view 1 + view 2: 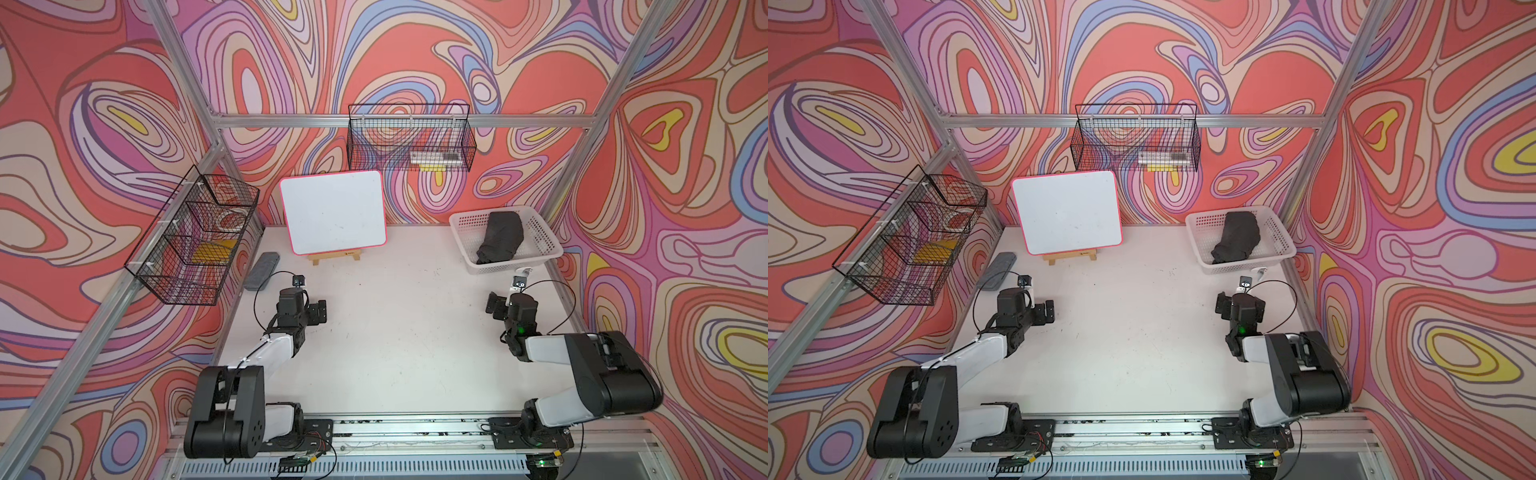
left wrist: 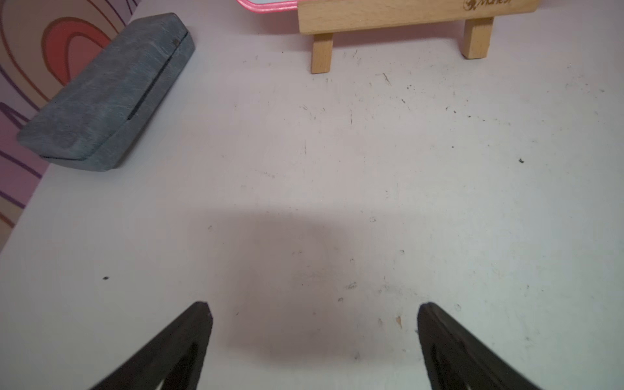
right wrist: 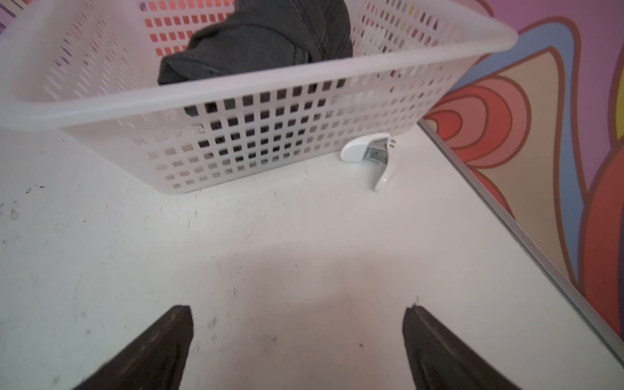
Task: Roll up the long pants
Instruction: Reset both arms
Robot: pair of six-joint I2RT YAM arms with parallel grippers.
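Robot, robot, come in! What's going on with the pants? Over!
Left gripper and right gripper both open, empty. Long pants bundled inside white basket, neither gripper touching them. Small white clip beside basket, not blocking.

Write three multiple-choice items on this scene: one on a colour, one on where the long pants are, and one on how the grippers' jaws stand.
1. What colour is the rim of the whiteboard?
A) green
B) pink
C) black

2. Where are the long pants?
A) spread flat in the open
B) draped over the whiteboard
C) bundled in the white basket

3. How do the jaws of the left gripper and the right gripper stand?
A) both open and empty
B) both shut
C) left open, right shut on the long pants

Answers:
1 B: a pink edge runs round the board in both top views.
2 C: the dark bundle lies within the basket's walls.
3 A: each wrist view shows the tips wide apart with nothing between them.
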